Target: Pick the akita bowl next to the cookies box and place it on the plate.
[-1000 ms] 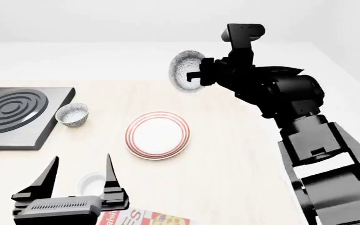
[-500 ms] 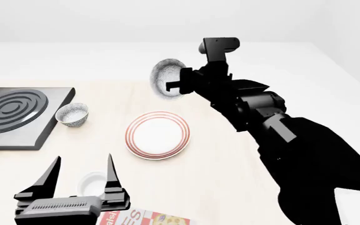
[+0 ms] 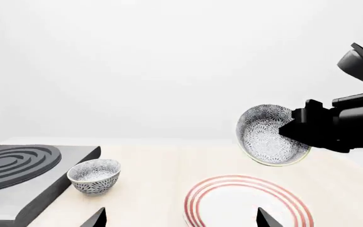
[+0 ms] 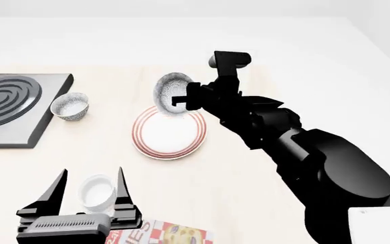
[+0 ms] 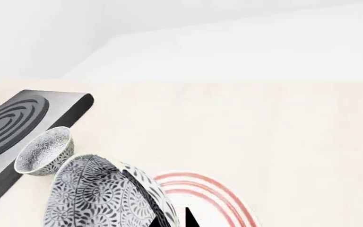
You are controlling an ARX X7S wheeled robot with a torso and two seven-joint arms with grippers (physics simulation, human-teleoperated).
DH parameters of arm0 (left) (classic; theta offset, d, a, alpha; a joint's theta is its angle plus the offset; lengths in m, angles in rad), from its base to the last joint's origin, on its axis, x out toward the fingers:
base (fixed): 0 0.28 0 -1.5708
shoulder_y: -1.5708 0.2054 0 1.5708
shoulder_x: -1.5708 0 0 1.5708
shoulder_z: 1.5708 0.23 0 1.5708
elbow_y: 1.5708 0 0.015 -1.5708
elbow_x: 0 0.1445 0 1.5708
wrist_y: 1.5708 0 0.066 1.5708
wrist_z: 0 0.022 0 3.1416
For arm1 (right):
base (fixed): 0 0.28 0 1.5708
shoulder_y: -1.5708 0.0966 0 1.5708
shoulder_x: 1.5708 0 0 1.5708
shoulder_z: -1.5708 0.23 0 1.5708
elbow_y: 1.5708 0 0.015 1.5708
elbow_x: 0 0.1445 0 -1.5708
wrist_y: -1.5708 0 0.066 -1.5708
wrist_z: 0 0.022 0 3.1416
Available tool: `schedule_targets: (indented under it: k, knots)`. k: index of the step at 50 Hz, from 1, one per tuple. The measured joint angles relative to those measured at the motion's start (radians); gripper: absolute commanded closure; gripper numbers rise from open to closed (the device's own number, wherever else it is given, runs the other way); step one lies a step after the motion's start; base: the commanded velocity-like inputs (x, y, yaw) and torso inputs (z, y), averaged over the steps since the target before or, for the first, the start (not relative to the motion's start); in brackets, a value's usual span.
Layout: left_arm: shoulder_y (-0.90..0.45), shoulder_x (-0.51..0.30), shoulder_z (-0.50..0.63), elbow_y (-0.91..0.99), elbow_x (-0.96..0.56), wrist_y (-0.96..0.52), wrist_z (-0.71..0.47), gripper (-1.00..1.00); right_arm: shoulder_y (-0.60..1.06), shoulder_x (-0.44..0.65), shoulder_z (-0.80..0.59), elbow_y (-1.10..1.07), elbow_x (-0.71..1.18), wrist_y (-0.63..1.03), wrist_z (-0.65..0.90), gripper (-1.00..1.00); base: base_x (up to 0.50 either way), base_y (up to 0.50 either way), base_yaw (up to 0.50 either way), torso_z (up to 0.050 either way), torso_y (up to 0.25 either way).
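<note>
My right gripper [image 4: 180,99] is shut on the rim of the akita bowl [image 4: 169,93], a speckled grey-and-white bowl tipped on its side in the air. The bowl hangs just over the far edge of the plate [image 4: 168,145], white with red rings. The left wrist view shows the bowl [image 3: 271,135] above the plate [image 3: 245,203]. From the right wrist, the bowl wall [image 5: 96,198] sits between the fingers, with the plate [image 5: 216,196] beyond. My left gripper [image 4: 91,173] stands open near the front edge. A corner of the cookies box [image 4: 164,235] shows beside it.
A look-alike speckled bowl [image 4: 69,105] sits by a dark stove burner [image 4: 8,107] at the far left. A plain white cup [image 4: 98,192] stands between the left gripper's fingers. My right arm [image 4: 303,157] crosses the right half of the table.
The right arm has carried the bowl left and down, from beyond the plate to its far edge. The head view has tilted down. The left gripper stays as it was.
</note>
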Motion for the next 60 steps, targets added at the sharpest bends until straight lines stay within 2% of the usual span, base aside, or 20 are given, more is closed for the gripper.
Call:
schedule_targets:
  k: [6,23,34,49,50,60]
  knots:
    - [0.000,-0.002,0.002,-0.002,0.000,0.003,0.000,-1.00,-0.002,0.000,-0.009,-0.011,0.010,-0.003,0.001,1.00,0.00,0.00,0.00,0.000,-0.250]
    - [0.002,-0.004,0.005,-0.008,-0.008,0.030,0.005,-1.00,-0.006,0.000,-0.014,-0.036,0.014,-0.027,0.004,1.00,0.00,0.00,0.00,0.000,0.000]
    - [0.003,-0.009,0.009,-0.004,-0.006,0.035,0.004,-1.00,-0.010,-0.001,-0.011,-0.048,0.015,-0.037,0.003,1.00,0.00,0.00,0.00,0.000,-0.240]
    - [0.009,-0.015,0.017,0.003,-0.008,0.042,0.006,-1.00,-0.018,0.000,-0.013,-0.063,0.028,-0.045,0.002,1.00,0.00,0.00,0.00,0.000,0.000]
    - [0.009,-0.015,0.017,0.003,-0.008,0.043,0.006,-1.00,-0.018,0.000,-0.013,-0.063,0.030,-0.050,0.000,-1.00,0.00,0.00,0.00,0.000,0.000]
    - [0.011,-0.018,0.017,0.003,-0.011,0.050,0.005,-1.00,-0.013,-0.001,-0.003,-0.067,0.050,-0.065,-0.009,-1.00,0.00,0.00,0.00,0.000,0.000]
